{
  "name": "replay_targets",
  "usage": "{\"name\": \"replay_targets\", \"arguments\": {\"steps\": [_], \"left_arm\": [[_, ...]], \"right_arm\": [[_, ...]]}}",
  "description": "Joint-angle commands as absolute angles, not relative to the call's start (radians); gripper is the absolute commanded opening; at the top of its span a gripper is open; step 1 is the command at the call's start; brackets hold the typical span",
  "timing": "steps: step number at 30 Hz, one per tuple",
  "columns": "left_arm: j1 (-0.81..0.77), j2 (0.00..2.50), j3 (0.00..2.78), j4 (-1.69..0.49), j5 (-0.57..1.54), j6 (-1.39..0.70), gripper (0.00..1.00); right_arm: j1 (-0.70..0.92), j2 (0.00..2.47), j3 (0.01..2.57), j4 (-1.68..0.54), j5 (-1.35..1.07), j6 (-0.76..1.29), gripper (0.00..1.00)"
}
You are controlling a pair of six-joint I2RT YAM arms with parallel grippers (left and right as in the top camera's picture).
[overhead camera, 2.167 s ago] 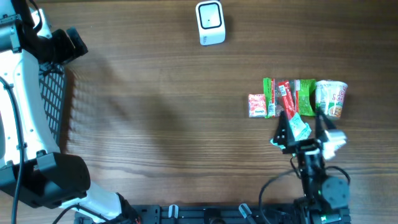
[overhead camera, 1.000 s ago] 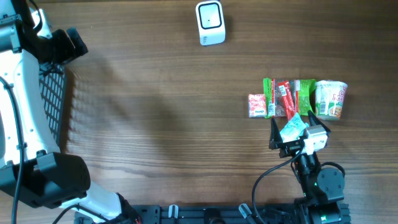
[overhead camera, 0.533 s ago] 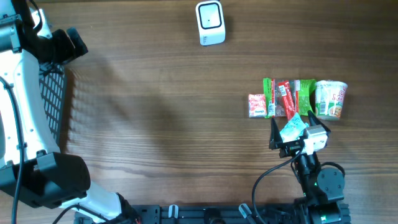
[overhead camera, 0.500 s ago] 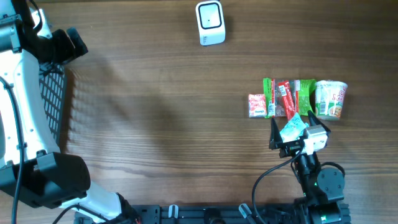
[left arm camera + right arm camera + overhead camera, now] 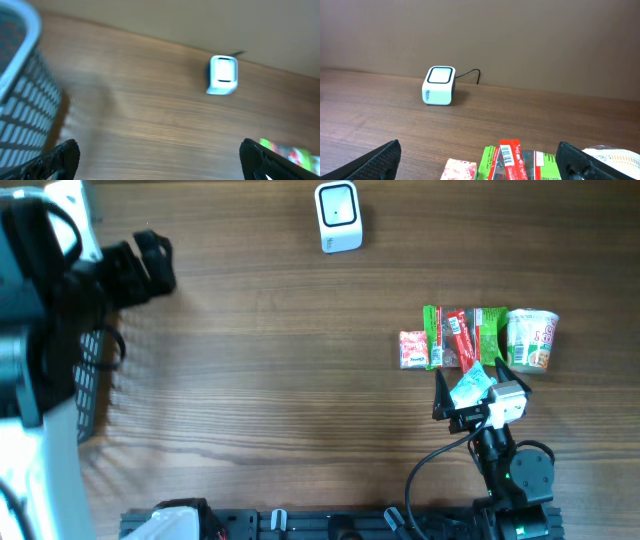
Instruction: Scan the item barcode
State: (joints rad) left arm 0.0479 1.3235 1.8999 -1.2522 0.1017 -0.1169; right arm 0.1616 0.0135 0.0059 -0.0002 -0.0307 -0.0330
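Now I'm hovering right gripper [image 5: 478, 385] wide, empty —
snack row [image 5: 465, 338] lying just ahead; left gripper [image 5: 145, 265] far off, wide too.

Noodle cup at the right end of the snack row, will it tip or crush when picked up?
The noodle cup looks like a printed disposable cup, so it is probably light and may dent under a hard squeeze. Its round body may roll or tip if pushed.
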Motion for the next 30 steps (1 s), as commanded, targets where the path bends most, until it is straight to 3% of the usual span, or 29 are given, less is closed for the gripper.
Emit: {"name": "replay_targets", "arguments": {"steps": [1, 13, 23, 30], "left_arm": [[-0.054, 1.204, 1.840, -1.253, 0.115, -0.112, 1.00], [-0.012, 0.695, 1.278, -1.172, 0.104, -0.112, 1.00], [0.076, 0.196, 0.718, -0.262, 0.207, -0.112, 1.00], [0.076, 0.002, 0.446, 0.059, 0.217, -0.113, 1.00]], "right_arm": [[0.157, 0.005, 0.005, 0.002, -0.051, -0.052, 1.00], [0.157, 0.005, 0.005, 0.002, -0.051, -0.052, 1.00], [0.157, 0.005, 0.005, 0.002, -0.051, -0.052, 1.00], [0.157, 0.005, 0.005, 0.002, -0.051, -0.052, 1.00]]}}
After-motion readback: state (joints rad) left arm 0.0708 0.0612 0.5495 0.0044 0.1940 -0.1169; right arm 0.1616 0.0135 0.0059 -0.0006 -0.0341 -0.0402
